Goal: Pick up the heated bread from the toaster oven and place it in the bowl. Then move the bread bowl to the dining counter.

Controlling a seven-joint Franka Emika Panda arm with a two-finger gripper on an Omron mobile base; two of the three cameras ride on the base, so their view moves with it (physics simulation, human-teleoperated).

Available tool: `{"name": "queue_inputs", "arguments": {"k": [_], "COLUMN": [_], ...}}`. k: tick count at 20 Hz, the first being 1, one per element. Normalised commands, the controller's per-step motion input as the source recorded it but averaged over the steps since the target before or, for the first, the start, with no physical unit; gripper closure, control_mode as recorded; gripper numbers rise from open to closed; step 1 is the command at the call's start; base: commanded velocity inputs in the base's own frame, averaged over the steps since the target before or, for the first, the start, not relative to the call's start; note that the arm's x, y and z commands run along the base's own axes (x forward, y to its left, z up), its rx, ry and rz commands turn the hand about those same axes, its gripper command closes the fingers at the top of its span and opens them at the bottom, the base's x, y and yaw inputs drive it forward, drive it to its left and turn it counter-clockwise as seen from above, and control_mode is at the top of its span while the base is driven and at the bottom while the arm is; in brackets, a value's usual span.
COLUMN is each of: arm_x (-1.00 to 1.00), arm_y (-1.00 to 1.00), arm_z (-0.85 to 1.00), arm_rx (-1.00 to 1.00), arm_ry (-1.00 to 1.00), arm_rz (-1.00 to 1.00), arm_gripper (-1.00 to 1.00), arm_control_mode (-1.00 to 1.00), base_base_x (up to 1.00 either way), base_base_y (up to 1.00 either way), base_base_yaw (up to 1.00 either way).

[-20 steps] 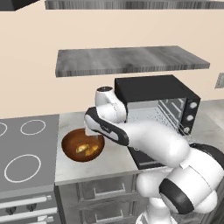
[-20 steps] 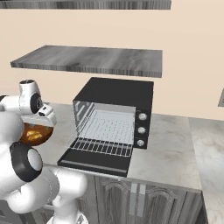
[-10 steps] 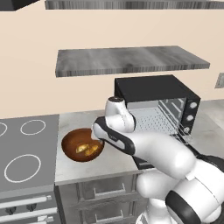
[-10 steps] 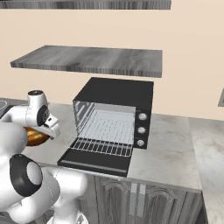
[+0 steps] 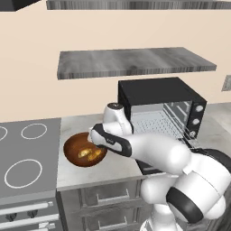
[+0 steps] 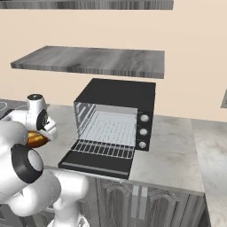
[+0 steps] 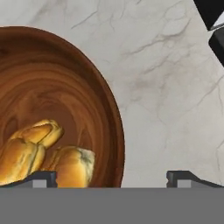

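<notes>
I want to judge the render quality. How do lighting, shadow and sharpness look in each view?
Left base view: even, flat light, the bowl glossy with a highlight. Right base view: sharp, the toaster oven casts little shadow. Hand view: crisp bread, no blur or glare.

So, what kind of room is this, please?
A simulated kitchen, most likely: a toaster oven with its door down on a marbled worktop, a stove top beside it, and a bowl holding bread.
</notes>
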Motion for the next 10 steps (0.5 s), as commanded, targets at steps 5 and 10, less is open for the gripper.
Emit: {"name": "queue_inputs", "arguments": {"k": [5, 10], "arm_x": [0.31, 0.00], "arm_y": [-0.12, 0.00], "arm_z": [-0.24, -0.24], "arm_rx": [0.10, 0.05], "arm_ry": [0.00, -0.01], "arm_rz": [-0.04, 0.00], "arm_gripper": [-1.00, -1.00], "arm_control_mode": [-1.00, -1.00], "base_base_x": [0.00, 0.00], "base_base_y": [0.00, 0.00], "base_base_yaw": [0.00, 0.00]}}
